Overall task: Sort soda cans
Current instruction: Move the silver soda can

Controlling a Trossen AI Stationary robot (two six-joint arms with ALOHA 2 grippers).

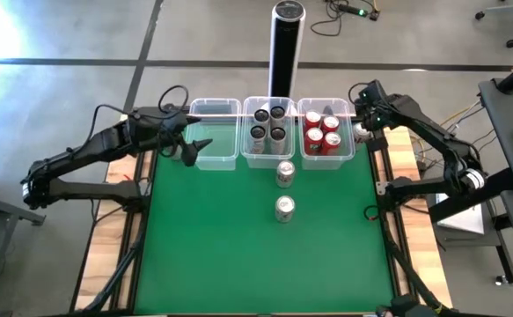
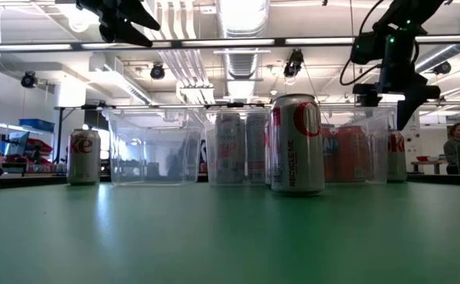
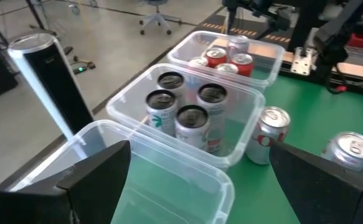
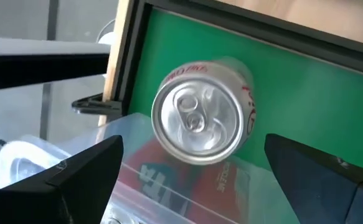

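High view: green table [image 1: 212, 246], three clear bins [image 1: 214, 145] along the far edge, middle holding four dark cans [image 1: 268, 123], right holding red cans [image 1: 322, 130]. Four silver-white cans [image 1: 284, 208] stand on the mat. Left gripper [image 1: 194, 150] spread over the empty left bin; right gripper [image 4: 193, 168] spread above the silver-white can [image 4: 200, 121] beside the right bin.

Both arms are dark, nearly black, built of rounded tubular links joined by bulkier cylindrical joint housings. Thin black cables loop loosely off the left arm [image 1: 98, 151] near its wrist. The right arm [image 1: 432, 145] carries a pale band near its base and a small green light on the wrist housing. Each gripper has two flat, matte black, wedge-shaped fingers tapering to blunt tips: the left gripper [image 3: 197, 177] and the right gripper [image 4: 193, 171] look alike.
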